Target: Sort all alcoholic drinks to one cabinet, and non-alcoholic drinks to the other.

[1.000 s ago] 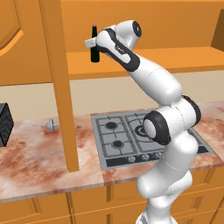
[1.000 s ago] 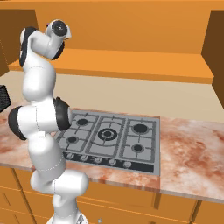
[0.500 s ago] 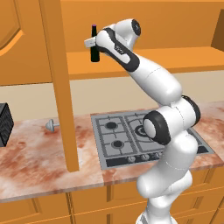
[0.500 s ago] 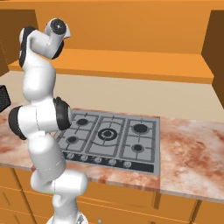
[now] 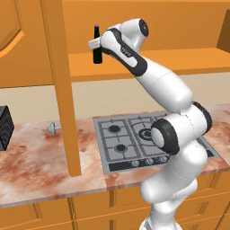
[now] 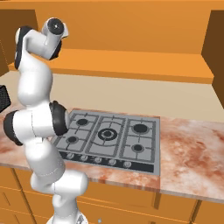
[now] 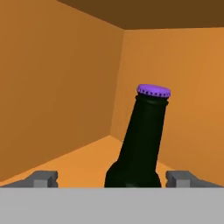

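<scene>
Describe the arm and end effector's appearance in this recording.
A glossy white arm of rounded tubular links with dark grey-black bands at the joints, and a round dark cap on the topmost joint. No cables are visible. The end effector carries two small, blocky grey fingertips.

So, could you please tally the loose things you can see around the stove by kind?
Beer bottle: 1
Dark ribbed thing at the counter's left edge: 1
Total: 2
</scene>
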Motion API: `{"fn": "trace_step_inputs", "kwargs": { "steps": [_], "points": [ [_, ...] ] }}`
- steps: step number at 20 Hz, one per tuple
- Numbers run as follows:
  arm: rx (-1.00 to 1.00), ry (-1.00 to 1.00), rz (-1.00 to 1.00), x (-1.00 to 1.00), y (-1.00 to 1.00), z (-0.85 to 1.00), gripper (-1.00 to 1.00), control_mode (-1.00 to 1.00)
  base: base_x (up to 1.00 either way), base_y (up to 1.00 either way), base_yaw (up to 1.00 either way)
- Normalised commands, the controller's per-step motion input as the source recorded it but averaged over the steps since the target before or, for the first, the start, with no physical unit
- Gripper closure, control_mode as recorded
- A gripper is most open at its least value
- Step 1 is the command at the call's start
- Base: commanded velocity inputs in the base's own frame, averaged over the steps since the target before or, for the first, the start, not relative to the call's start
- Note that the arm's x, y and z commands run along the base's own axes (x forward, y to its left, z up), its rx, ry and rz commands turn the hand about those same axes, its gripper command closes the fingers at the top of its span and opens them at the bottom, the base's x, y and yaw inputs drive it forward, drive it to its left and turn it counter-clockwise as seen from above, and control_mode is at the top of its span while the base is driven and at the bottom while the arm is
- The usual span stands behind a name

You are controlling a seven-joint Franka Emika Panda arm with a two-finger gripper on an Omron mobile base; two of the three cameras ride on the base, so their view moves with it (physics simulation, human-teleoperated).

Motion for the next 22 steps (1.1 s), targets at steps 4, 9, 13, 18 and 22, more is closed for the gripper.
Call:
{"fn": "trace_step_inputs", "kwargs": {
  "steps": [4, 9, 13, 18, 22],
  "points": [
    [0.00, -0.10, 0.00, -0.54, -0.23, 0.00, -1.00, -1.00, 0.00, 0.00, 0.00],
    [0.00, -0.12, 0.00, -0.87, -0.39, 0.00, -1.00, -1.00, 0.00, 0.00, 0.00],
    [0.00, -0.09, 0.00, -1.00, -0.46, 0.00, -1.00, -1.00, 0.00, 0.00, 0.00],
    [0.00, -0.03, 0.00, -1.00, -0.36, 0.20, -1.00, -1.00, 0.00, 0.00, 0.00],
    [0.00, 0.00, -0.02, -1.00, -0.31, 0.31, -1.00, -1.00, 0.00, 0.00, 0.00]
  ]
}}
